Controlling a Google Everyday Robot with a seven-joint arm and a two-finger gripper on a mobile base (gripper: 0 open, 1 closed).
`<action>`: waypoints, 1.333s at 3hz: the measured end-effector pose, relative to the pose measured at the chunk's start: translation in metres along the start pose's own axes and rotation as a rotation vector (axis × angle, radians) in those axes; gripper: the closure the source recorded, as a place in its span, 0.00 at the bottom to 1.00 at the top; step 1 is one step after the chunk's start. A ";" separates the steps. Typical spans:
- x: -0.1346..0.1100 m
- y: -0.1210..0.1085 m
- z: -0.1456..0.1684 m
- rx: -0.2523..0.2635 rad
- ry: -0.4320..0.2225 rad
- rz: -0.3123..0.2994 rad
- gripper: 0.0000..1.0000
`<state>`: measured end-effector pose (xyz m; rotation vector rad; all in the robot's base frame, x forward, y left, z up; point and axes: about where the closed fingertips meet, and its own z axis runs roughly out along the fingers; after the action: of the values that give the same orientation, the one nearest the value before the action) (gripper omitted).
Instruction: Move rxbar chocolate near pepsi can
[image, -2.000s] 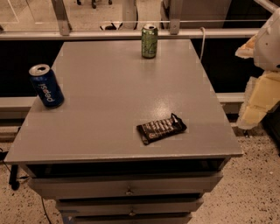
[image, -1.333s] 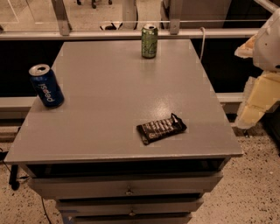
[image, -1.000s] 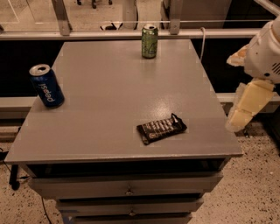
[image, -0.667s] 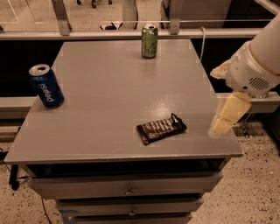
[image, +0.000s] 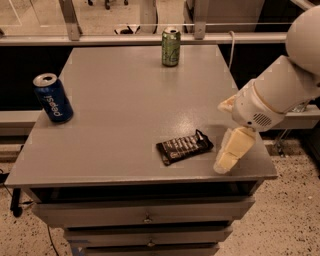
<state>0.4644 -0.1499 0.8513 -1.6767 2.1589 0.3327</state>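
1. My arm reached in from the right, sloping down toward the table's near right corner.
2. My gripper hung over that corner, spread wide and holding nothing; its lower finger was just right of the bar.
3. The bar lay flat, near and right of centre.
4. The pepsi can stood at the left edge, well apart from the bar.
5. A green can stood at the far edge.
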 end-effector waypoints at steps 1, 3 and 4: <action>-0.009 0.001 0.017 -0.024 -0.033 0.017 0.00; -0.023 0.003 0.041 -0.072 -0.057 0.085 0.41; -0.023 0.002 0.041 -0.079 -0.059 0.114 0.65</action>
<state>0.4736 -0.1126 0.8240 -1.5676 2.2286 0.4996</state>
